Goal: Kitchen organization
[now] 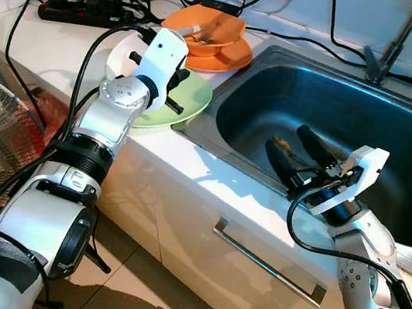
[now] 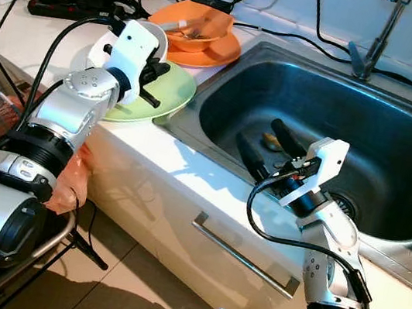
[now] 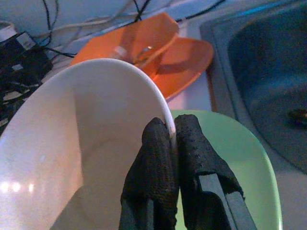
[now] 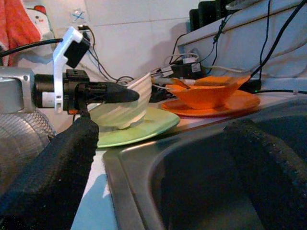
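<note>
- Left gripper (image 3: 173,139) pinches the rim of a white bowl (image 3: 81,143); one finger inside the rim, one outside, clamped tight on it.
- White bowl sits on/over a pale green plate (image 1: 187,100) on the counter (image 1: 66,46), just beside the sink's left edge; bowl looks tilted, can't tell if it's fully resting on the plate.
- Behind it: orange bowl (image 1: 206,29) w/ utensils inside, stacked on an orange plate (image 1: 233,57), near the sink's back-left corner.
- Right gripper (image 1: 294,154) reaches over the front rim above the steel sink (image 1: 395,145), fingers spread wide, holding nothing.
- Small brownish item (image 2: 271,141) on the sink bottom, below the right fingers; too small to ID.
- Faucet (image 1: 392,43) at the back of the sink.
- Power strip (image 1: 80,9) + tangle of black cables at back left of the counter.
- Cabinet drawer w/ metal handle (image 1: 267,262) below the counter.
</note>
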Available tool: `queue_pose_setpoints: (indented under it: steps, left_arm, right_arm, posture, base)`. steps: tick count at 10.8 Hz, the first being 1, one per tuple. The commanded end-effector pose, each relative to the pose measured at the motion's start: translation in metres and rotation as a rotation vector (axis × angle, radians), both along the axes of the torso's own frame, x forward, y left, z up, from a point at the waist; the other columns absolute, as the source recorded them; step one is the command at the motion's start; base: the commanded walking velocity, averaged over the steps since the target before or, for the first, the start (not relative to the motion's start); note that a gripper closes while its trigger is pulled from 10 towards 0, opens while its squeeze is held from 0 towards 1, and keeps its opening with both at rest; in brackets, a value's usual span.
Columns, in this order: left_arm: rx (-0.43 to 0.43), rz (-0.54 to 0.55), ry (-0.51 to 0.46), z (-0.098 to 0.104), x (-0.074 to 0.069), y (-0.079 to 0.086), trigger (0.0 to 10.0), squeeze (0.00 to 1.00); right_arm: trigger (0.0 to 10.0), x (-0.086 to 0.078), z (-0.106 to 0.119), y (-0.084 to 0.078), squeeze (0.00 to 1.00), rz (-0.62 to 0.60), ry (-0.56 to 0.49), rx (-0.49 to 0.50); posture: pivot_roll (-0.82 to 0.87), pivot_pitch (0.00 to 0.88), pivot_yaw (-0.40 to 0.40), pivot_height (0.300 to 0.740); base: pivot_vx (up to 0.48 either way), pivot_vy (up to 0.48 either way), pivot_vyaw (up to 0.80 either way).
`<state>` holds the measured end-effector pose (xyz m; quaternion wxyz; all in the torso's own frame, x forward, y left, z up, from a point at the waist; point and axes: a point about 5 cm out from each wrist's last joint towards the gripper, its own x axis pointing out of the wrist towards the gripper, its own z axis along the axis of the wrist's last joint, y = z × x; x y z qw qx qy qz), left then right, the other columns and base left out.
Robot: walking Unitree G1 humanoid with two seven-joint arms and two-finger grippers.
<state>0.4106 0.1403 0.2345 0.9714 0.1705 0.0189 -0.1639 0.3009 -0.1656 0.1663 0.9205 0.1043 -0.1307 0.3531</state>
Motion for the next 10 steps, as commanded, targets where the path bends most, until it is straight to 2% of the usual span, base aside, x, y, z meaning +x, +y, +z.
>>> queue_pose_setpoints:
  steps: [1, 3, 6, 10]
  left_arm:
    - [-0.042, -0.018, -0.040, 0.013, 0.000, -0.003, 10.0, 0.00]
    - [-0.074, -0.052, -0.062, 0.020, -0.002, -0.011, 10.0, 0.00]
    - [-0.142, -0.071, -0.132, 0.045, -0.005, -0.015, 10.0, 0.00]
    - [-0.204, -0.104, -0.165, 0.063, -0.012, -0.020, 10.0, 0.00]
  right_arm:
    - [10.0, -0.002, -0.019, 0.005, 0.00, 0.018, 0.067, 0.012]
    - [10.0, -0.002, -0.019, 0.005, 0.00, 0.021, 0.066, 0.015]
    - [10.0, -0.002, -0.019, 0.006, 0.00, 0.023, 0.066, 0.018]
    - [10.0, 0.000, -0.018, 0.005, 0.00, 0.020, 0.063, 0.019]
  posture:
    - [0.01, 0.071, 0.112, 0.740]
    - [0.01, 0.069, 0.110, 0.740]
    - [0.01, 0.071, 0.111, 0.740]
    - [0.02, 0.069, 0.112, 0.740]
  base:
    - [0.000, 0.000, 0.00]
    - [0.000, 0.000, 0.00]
    - [0.000, 0.000, 0.00]
    - [0.000, 0.000, 0.00]
